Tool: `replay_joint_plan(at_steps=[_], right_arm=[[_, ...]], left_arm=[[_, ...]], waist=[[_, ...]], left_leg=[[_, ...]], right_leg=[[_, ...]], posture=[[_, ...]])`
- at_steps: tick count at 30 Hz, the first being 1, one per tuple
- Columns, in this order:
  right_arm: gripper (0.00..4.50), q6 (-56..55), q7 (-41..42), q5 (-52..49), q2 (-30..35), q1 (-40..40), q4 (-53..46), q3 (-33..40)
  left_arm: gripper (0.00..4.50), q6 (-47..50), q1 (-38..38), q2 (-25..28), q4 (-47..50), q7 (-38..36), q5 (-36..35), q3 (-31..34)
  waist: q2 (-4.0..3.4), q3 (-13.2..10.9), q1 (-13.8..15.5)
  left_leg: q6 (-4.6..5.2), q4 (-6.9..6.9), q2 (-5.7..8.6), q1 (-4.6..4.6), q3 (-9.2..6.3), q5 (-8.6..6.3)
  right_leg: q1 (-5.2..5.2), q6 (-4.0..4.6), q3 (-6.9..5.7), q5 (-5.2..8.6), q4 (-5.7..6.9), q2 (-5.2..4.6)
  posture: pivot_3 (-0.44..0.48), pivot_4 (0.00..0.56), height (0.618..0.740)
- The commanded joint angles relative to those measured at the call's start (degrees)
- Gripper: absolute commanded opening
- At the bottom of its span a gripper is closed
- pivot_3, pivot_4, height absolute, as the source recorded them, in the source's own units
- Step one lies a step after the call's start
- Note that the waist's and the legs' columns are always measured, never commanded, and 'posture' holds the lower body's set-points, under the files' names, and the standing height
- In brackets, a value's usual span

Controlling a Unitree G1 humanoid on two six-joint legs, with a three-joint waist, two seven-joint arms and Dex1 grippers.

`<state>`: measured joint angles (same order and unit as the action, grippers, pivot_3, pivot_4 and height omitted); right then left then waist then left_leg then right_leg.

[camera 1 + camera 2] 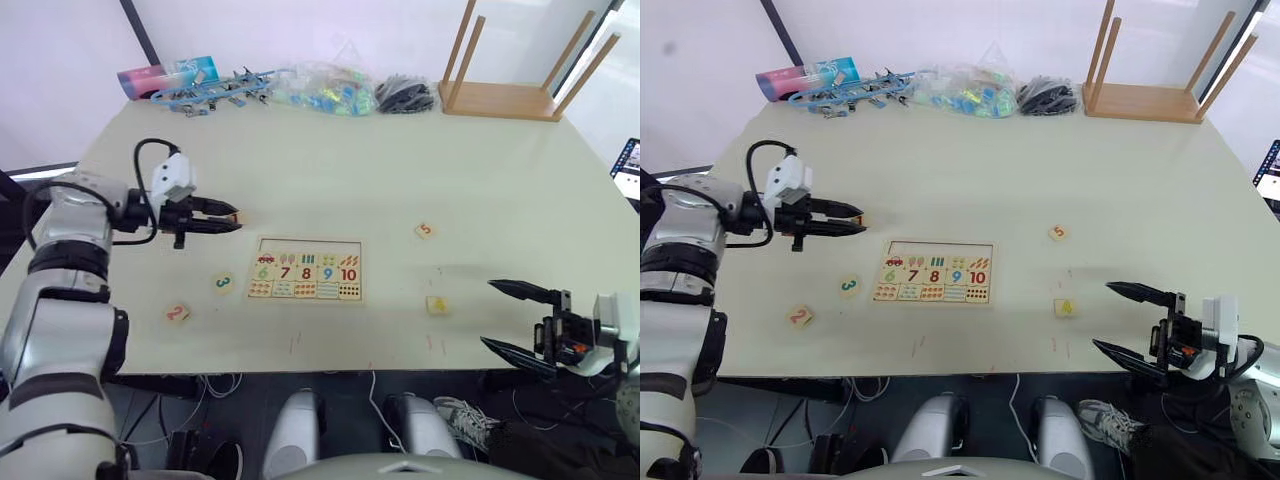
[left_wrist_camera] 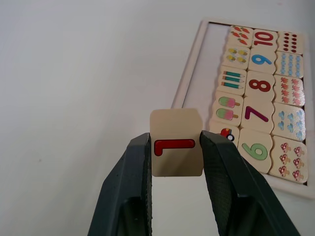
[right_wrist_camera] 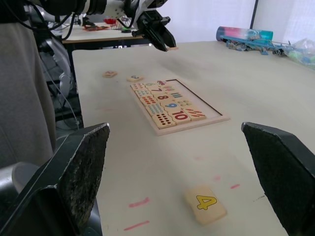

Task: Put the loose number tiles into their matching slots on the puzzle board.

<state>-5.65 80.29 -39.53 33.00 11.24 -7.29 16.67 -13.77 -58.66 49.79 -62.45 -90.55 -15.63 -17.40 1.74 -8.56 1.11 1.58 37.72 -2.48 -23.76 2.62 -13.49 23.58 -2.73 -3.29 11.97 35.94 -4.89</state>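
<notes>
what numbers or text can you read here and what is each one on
"1", red: tile held in the left gripper
"2", red: loose tile on the table
"3", green: loose tile
"4", yellow: loose tile near the right gripper
"5", orange: loose tile
"6", "7", "8", "9", "10": tiles seated in the puzzle board
Tube at the table's far edge: print too small to read

Tile 1 [image 2: 176, 149]: my left gripper [image 2: 175, 162] clamps both side edges, so those are covered; in the head views it is a speck at my fingertips, digit unreadable.
Board [image 2: 189, 73]: right-hand rim meets my left wrist view's edge.
Stool [image 1: 505, 98]: legs run out of the head view.
Bags [image 1: 325, 88] at table's far edge: contents too small to tell.
</notes>
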Motion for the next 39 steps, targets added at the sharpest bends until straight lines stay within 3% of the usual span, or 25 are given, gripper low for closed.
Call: replay_joint_plan(at_steps=[1, 7, 14, 25, 39], right_arm=[[4.50, -1.08, -1.47, -0.26, -0.33, 1.08, -3.15, 1.08], [4.50, -1.62, -4.03, 0.24, -1.06, 2.85, -5.01, 1.56], [4.50, -2.70, -4.92, 0.15, -0.97, 4.48, -5.82, 1.75], [4.50, -3.88, -4.74, -0.08, -0.60, 5.85, -5.57, 2.38], [4.50, -4.17, -5.50, -0.20, -0.24, 6.42, -6.30, 2.37]], left_arm=[[0.97, -1.91, -2.54, -0.03, 0.68, -1.95, -2.92, -4.79], [0.97, -5.96, -5.31, -3.16, -3.06, -1.95, -2.35, -11.18], [0.97, -10.55, -6.97, -5.87, -7.03, -1.95, 0.96, -13.82], [0.97, -13.47, -8.63, -7.48, -11.05, -1.95, 7.37, -11.56], [0.97, -13.44, -8.99, -8.78, -12.98, -1.66, 15.67, -3.07]], waist=[[-0.01, -0.01, -0.13], [0.00, -0.01, -0.17], [0.01, -0.02, -0.11], [0.04, -0.04, -0.06], [0.05, -0.05, -0.09]], left_leg=[[0.02, 0.04, 0.00, 0.00, 0.03, -0.01], [0.07, 0.16, 0.00, -0.02, 0.06, -0.04], [0.18, 0.35, 0.00, -0.10, 0.06, -0.11], [0.36, 0.60, 0.02, -0.16, 0.11, -0.22], [0.37, 0.60, 0.03, -0.16, 0.11, -0.22]], right_leg=[[0.00, -0.02, 0.04, -0.01, 0.00, 0.00], [0.00, 0.03, 0.08, 0.02, 0.01, 0.00], [0.00, 0.11, 0.09, 0.04, 0.02, 0.00], [-0.04, 0.04, 0.20, -0.05, 0.02, -0.01], [-0.04, 0.04, 0.20, -0.06, 0.02, -0.01]], posture=[[0.000, 0.150, 0.737], [0.000, 0.150, 0.737], [0.000, 0.150, 0.737], [0.000, 0.150, 0.737], [0.000, 0.150, 0.737]])
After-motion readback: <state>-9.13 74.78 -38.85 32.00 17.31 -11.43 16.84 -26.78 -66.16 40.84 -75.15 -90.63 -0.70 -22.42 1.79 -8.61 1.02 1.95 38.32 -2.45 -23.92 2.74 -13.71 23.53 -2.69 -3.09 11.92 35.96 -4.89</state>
